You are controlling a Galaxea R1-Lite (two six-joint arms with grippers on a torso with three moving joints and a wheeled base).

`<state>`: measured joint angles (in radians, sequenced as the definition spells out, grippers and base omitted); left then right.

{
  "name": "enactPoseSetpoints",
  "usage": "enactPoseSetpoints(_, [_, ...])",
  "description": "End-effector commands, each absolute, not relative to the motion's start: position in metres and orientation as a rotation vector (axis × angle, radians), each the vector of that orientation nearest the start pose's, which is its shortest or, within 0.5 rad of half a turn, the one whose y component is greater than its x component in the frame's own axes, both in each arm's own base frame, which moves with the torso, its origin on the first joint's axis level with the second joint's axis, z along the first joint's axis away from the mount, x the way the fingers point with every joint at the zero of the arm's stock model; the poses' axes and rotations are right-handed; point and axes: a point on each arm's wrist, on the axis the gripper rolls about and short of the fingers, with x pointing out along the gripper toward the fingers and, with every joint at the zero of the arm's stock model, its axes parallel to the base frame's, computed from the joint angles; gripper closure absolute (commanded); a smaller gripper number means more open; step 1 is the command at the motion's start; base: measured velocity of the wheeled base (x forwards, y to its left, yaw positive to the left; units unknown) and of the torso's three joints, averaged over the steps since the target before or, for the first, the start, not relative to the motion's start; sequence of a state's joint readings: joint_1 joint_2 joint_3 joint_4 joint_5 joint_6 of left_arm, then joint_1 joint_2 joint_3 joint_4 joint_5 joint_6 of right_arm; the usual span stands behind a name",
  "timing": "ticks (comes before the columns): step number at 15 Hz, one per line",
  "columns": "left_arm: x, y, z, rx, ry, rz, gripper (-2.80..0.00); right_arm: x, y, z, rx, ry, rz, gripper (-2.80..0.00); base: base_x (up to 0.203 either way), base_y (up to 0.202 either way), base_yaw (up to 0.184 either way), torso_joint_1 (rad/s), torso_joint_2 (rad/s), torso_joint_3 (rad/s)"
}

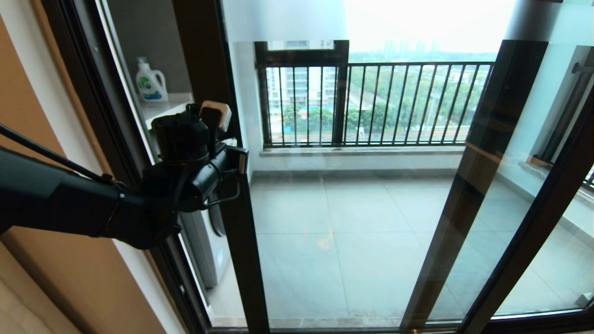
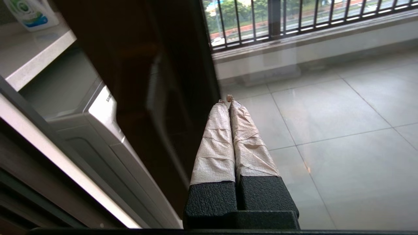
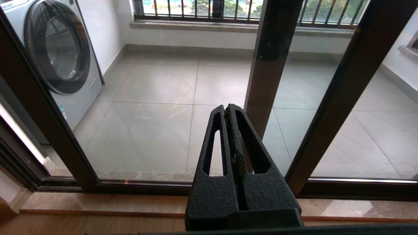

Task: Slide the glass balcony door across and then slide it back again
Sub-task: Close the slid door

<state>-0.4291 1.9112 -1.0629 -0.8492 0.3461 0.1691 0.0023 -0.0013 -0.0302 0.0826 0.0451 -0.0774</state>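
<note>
The glass balcony door fills the middle of the head view, a clear pane in a dark brown frame with a frosted band on top. Its left stile runs down beside my left gripper. In the left wrist view that gripper is shut with nothing in it. Its tape-wrapped fingers point at the glass just beside the dark stile, where a dark bar handle shows. My right gripper is shut and empty, held low in front of the door's glass; the head view does not show it.
Behind the glass a washing machine stands at the left under a white shelf with a detergent bottle. A black balcony railing runs across the back. Another dark-framed glass panel stands at the right, a tan wall at the left.
</note>
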Motion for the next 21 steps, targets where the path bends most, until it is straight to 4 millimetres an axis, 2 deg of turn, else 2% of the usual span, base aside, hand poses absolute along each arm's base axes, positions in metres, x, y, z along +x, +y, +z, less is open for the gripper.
enactPoseSetpoints(1, [0.333,-0.144,0.213,0.156,-0.038,-0.084,0.00,-0.025,0.001,0.075,-0.077,0.050,0.051,0.00,0.000,0.000,0.000,0.000,0.00,0.000])
enactPoseSetpoints(5, [0.324,-0.131,0.206,0.157,-0.031,-0.064,0.00,-0.025,0.001,0.075,-0.077,0.050,0.051,0.00,0.000,0.000,0.000,0.000,0.00,0.000])
enactPoseSetpoints(12, [0.315,-0.077,0.203,0.159,-0.016,-0.022,0.00,-0.025,0.001,0.075,-0.077,0.050,0.051,0.00,0.000,0.000,0.000,0.000,0.00,0.000])
enactPoseSetpoints(15, [0.323,-0.062,0.198,0.151,-0.002,-0.004,0.00,-0.025,0.001,0.075,-0.077,0.051,0.051,0.00,0.000,0.000,0.000,0.000,0.00,0.000])
enactPoseSetpoints(21, [0.348,-0.058,0.200,0.143,-0.027,0.025,0.00,-0.025,0.001,0.075,-0.077,0.050,0.051,0.00,0.000,0.000,0.000,0.000,0.00,0.000])
